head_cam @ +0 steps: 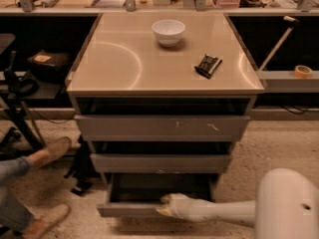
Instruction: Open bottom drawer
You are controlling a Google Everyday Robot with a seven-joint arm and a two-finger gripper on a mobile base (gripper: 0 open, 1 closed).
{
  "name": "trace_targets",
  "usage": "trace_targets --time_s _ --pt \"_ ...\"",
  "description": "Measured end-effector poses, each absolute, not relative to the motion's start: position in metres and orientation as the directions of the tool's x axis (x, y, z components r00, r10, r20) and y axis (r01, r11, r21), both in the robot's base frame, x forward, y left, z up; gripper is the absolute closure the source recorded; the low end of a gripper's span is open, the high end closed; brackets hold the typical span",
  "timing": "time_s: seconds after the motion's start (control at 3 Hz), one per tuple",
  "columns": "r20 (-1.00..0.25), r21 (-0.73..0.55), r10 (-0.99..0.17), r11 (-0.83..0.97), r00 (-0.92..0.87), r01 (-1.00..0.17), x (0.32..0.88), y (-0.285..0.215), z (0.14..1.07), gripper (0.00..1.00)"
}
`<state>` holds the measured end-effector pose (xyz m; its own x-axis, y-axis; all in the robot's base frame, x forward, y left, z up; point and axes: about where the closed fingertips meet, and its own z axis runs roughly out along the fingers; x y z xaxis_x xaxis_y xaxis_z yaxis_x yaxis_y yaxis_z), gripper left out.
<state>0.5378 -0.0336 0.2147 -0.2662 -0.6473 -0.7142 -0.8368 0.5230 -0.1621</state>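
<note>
The bottom drawer (pixel 127 210) is the lowest of the cabinet's three grey drawers. It stands pulled out a little, and its dark inside shows above its plain front. My gripper (pixel 164 206) is at the drawer's front top edge, slightly right of its middle, at the end of my white arm (pixel 224 211), which reaches in from the lower right. The middle drawer (pixel 159 162) and the taller top drawer (pixel 162 127) with white scratch marks are above it.
On the cabinet top (pixel 119 59) are a white bowl (pixel 168 31) and a small dark packet (pixel 208 65). A person's legs and shoes (pixel 50 153) lie on the floor at the left. A dark chair base (pixel 20 118) stands left. Shelves run behind.
</note>
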Motion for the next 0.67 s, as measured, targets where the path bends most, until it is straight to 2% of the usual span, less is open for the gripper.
trace_targets --time_s 0.33,0.67 --pt "-0.714 -0.162 -0.647 0.523 -0.266 -0.837 0.537 -0.033 0.215 1.0" --pt "-0.671 -0.209 -0.689 0.53 -0.274 -0.822 0.516 -0.061 0.217 1.0"
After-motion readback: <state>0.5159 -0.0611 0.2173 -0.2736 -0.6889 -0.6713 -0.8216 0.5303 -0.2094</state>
